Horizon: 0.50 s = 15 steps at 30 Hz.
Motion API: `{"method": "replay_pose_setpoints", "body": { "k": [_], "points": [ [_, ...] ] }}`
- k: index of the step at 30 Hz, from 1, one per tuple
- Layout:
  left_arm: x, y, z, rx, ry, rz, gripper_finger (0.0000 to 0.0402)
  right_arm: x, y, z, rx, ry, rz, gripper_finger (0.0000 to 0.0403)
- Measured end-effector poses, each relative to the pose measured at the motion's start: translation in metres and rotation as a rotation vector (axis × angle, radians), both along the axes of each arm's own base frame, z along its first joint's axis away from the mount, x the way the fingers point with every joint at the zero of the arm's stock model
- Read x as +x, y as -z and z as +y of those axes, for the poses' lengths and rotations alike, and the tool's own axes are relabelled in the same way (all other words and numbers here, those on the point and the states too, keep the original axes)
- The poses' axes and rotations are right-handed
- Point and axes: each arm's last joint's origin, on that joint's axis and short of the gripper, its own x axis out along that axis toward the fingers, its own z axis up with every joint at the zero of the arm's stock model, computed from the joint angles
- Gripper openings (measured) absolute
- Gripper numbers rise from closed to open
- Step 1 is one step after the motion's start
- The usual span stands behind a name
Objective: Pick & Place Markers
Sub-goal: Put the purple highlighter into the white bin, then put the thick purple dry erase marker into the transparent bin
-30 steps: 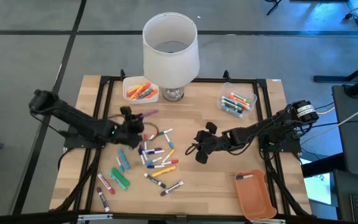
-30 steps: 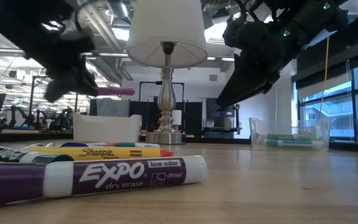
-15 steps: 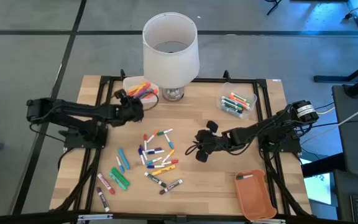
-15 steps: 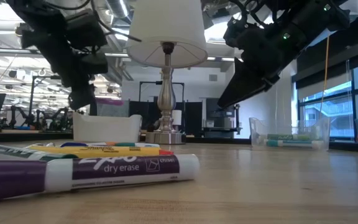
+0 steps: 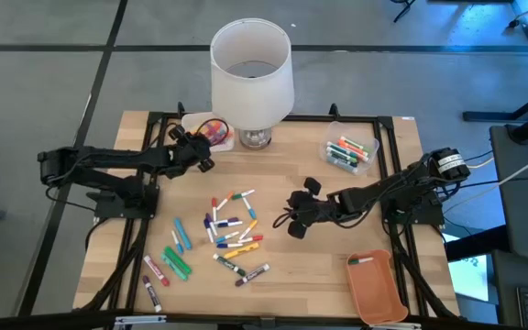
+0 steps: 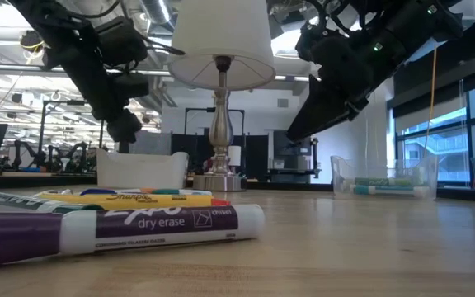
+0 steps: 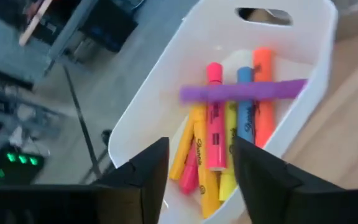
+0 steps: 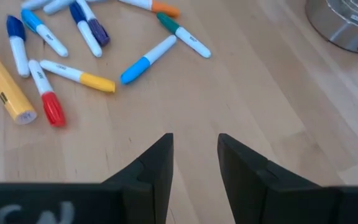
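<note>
Purple marker (image 7: 244, 91) now free above white bin (image 7: 166, 99), wrist-view only.

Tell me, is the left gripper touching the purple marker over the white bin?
Apart. In the left wrist view, the purple marker lies blurred across the white bin, well clear of the left gripper fingers.

Blurred, seemingly purple marker (image 7: 243, 91); white bin (image 7: 166, 99)

— Where are the loose markers (image 5: 230, 234) found?
— They are scattered mid-table (image 5: 337, 266), nearer the left edge.
— And the bins?
— One tray (image 5: 193, 122) is set at the back edge, left of the lamp (image 5: 251, 69); a marker (image 7: 243, 91) is seen over the markers lying in it. Another container (image 5: 349, 151) is placed right of the lamp, and a third (image 5: 377, 289) at the front right corner.
</note>
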Motion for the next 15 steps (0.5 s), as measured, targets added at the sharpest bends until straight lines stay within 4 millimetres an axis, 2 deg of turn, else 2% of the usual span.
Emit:
{"method": "replay_pose_setpoints", "body": {
  "k": [2,5,7,10,15],
  "points": [
    [0.001,0.0,-0.003,-0.024,-0.031,-0.082,0.0181,0.002,-0.001,0.002,0.063,-0.055,-0.015,0.0126],
    [0.006,0.002,-0.014,-0.092,-0.039,-0.211,0.0179,0.008,-0.007,0.013,0.25,-0.295,-0.06,0.0126],
    [0.01,0.002,-0.025,-0.145,0.002,-0.261,0.017,0.012,-0.013,0.021,0.305,-0.394,-0.128,0.0126],
    [0.015,0.005,-0.046,-0.254,0.113,-0.277,0.0154,0.014,-0.009,0.034,0.182,-0.418,-0.155,0.0127],
    [0.009,0.015,-0.088,-0.451,0.309,-0.144,0.014,0.029,0.007,0.061,0.069,-0.549,-0.101,0.0144]
  ]
}}
